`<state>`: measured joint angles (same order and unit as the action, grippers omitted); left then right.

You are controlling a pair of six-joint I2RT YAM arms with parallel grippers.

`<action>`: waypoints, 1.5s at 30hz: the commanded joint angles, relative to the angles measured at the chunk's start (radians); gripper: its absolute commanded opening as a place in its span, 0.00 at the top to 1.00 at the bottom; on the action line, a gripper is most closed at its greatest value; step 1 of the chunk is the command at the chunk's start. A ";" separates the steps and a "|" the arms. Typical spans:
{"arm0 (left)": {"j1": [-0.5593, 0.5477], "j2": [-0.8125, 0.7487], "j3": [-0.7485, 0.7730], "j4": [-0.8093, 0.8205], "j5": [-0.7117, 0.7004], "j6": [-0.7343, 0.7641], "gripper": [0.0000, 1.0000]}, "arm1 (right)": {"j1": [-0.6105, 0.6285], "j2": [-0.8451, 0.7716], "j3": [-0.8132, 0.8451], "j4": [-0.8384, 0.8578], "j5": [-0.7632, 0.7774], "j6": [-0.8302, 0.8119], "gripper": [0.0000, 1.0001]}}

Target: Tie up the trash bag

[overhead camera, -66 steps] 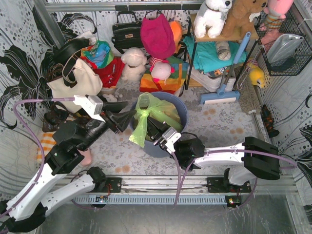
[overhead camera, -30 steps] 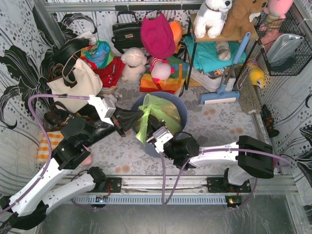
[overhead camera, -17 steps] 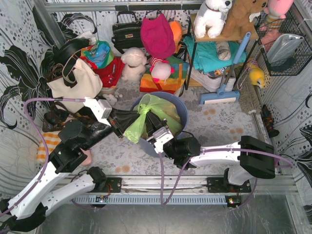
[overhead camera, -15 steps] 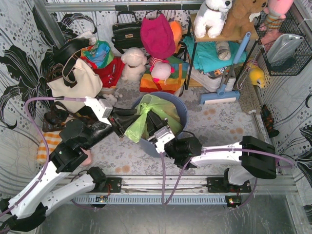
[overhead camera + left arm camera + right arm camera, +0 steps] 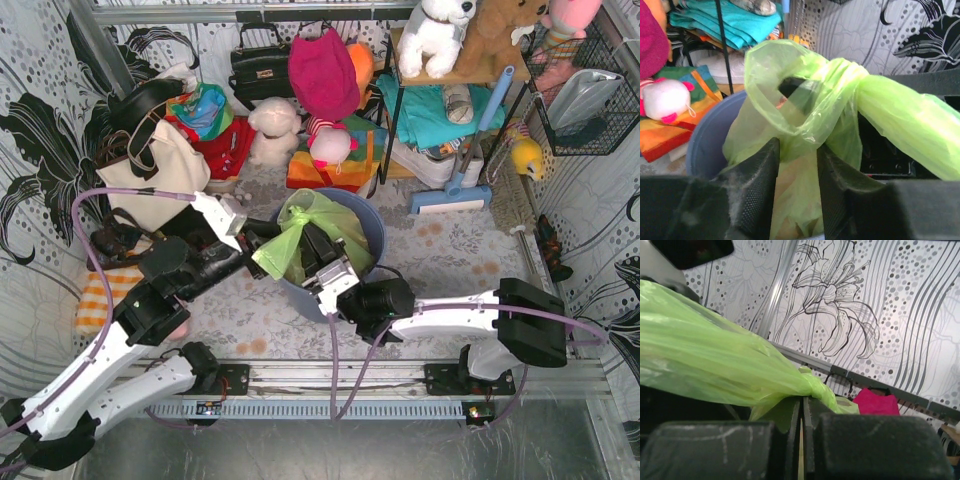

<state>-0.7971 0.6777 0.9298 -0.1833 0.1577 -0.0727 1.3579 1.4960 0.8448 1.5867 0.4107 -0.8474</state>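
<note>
Well, the trash bag (image 5: pixel 300 232) carries a loose knot (image 5: pixel 840 82), left gripper (image 5: pixel 797 150) jaws still closing and right gripper (image 5: pixel 801 405) jaws pinching plastic, tightening seemingly left.

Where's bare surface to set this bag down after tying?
Best: the patterned table right of the bin, bordered by the mop head and the side rail. A smaller strip lies between bin and near rail. Behind and left is crowded: tote bag, plush toys, shelf.
</note>
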 commanded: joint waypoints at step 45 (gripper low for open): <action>-0.004 -0.147 0.117 -0.106 -0.046 0.023 0.27 | 0.001 -0.003 0.014 0.105 0.052 -0.199 1.00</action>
<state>-0.7971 0.5438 1.0050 -0.3527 0.2321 -0.0521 1.3617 1.5295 0.8745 1.5906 0.4824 -1.0847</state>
